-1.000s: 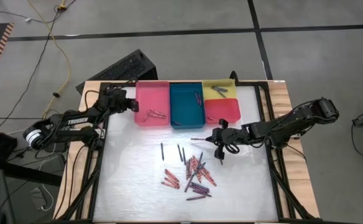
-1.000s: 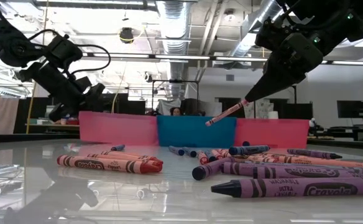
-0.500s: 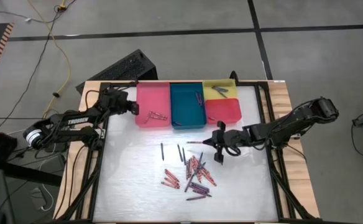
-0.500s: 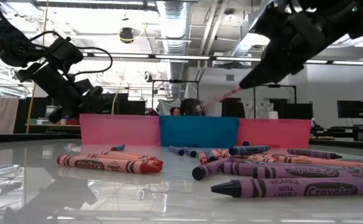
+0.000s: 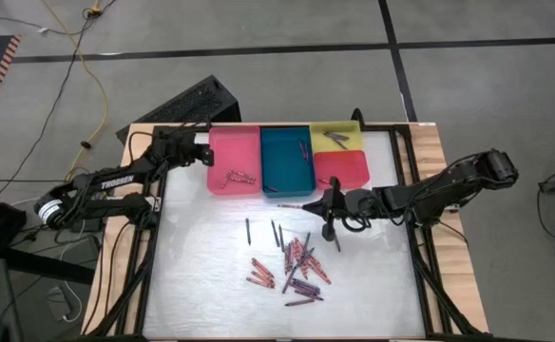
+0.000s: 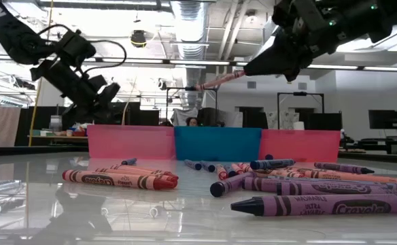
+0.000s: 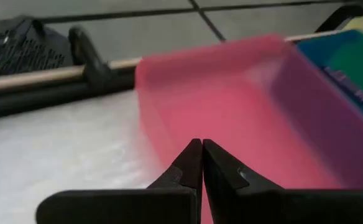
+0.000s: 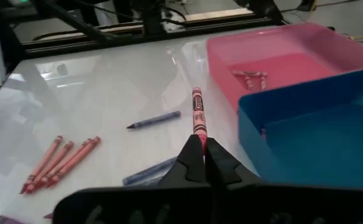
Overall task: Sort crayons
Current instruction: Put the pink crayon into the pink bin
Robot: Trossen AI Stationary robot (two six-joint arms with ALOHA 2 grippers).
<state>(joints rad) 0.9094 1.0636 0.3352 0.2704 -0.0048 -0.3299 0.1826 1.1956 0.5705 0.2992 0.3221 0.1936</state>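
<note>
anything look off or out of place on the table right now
Nothing looks damaged or spilled. Loose crayons lie scattered mid-table, unsorted. The right gripper holds a red crayon in the air by the teal tray. The left gripper is shut and empty at the pink tray.

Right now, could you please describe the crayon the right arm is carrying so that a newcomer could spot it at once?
Start at the row of trays along the table's far edge and find the teal tray. Just in front of its near wall, the right tool is shut on a pinkish-red crayon. It is the only crayon raised off the table; the rest lie loose in the pile or in trays.
</note>
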